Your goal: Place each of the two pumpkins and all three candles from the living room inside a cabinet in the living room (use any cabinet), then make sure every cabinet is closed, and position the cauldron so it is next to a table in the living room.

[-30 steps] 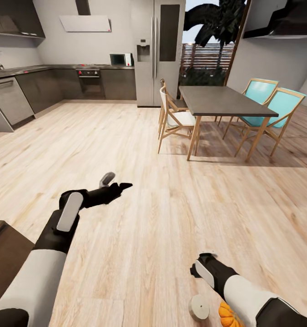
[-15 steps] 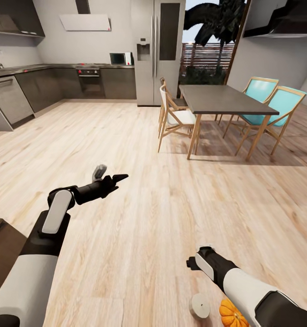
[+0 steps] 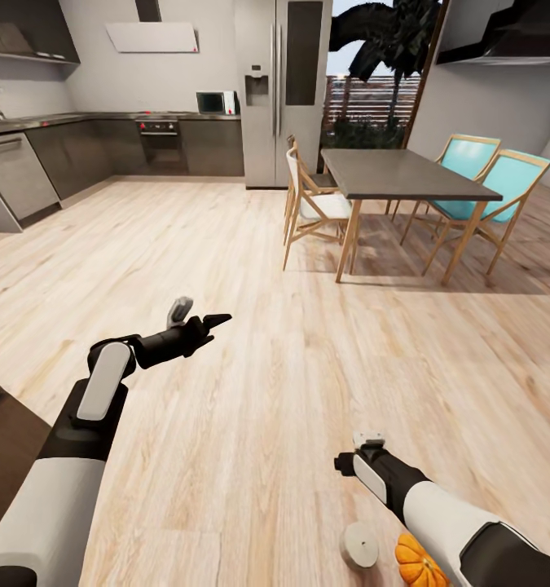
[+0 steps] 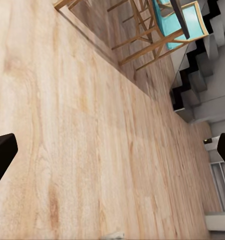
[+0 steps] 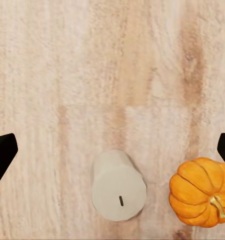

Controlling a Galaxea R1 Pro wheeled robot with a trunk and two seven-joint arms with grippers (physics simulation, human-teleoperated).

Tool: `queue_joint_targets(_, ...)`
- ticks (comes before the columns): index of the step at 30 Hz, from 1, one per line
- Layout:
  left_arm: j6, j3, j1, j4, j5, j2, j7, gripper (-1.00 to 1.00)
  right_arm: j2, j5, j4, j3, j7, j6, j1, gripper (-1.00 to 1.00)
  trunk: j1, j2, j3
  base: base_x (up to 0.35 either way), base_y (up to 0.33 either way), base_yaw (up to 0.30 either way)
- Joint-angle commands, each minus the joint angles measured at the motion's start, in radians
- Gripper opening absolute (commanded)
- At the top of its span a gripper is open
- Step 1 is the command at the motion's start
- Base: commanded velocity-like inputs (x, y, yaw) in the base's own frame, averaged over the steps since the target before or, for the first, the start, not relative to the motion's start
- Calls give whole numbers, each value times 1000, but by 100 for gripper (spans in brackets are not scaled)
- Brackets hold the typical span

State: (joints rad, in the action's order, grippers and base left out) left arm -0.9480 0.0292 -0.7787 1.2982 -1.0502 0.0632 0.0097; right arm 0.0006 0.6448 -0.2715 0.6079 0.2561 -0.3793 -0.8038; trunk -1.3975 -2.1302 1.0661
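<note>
Your right gripper (image 5: 112,145) was spread wide and held nothing: in the right wrist view its two dark fingertips (image 5: 2,150) sat at the far side edges of the frame, with bare wooden floor (image 5: 92,60) between them. Below them, at the lower middle of that frame, one candle (image 5: 117,186) stood upright on the floor, beige, with a small dark wick mark on its flat top. Just beside it, at the lower right corner, sat one pumpkin (image 5: 206,192), orange and ribbed, with its stem pointing to the corner; the two were close but apart. In the head view, the same candle (image 3: 359,545) and pumpkin (image 3: 420,562) lay at the bottom right of the frame, next to your right forearm, and the right gripper (image 3: 364,450) was a little above them. Your left gripper (image 3: 197,322) was over open floor at the middle left of the head view, also spread and empty. A dining table (image 3: 405,175) with chairs (image 3: 311,208) stood at the upper right.
</note>
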Motion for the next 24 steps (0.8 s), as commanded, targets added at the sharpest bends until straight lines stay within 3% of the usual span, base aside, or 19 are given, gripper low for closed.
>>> queue_joint_targets(1,0,0,0,0,-1,0,0,100,0,0,0,0,0,2,0,100,-4,-7,3,0,0,0)
queue_joint_targets(17,0,0,0,-5,-1,0,0,100,11,5,34,0,20,-5,0,100,-65,-119,53,0,0,0)
queue_joint_targets(24,0,0,0,-14,-1,1,-1,100,12,7,42,0,81,-4,0,100,-92,-168,75,0,0,0)
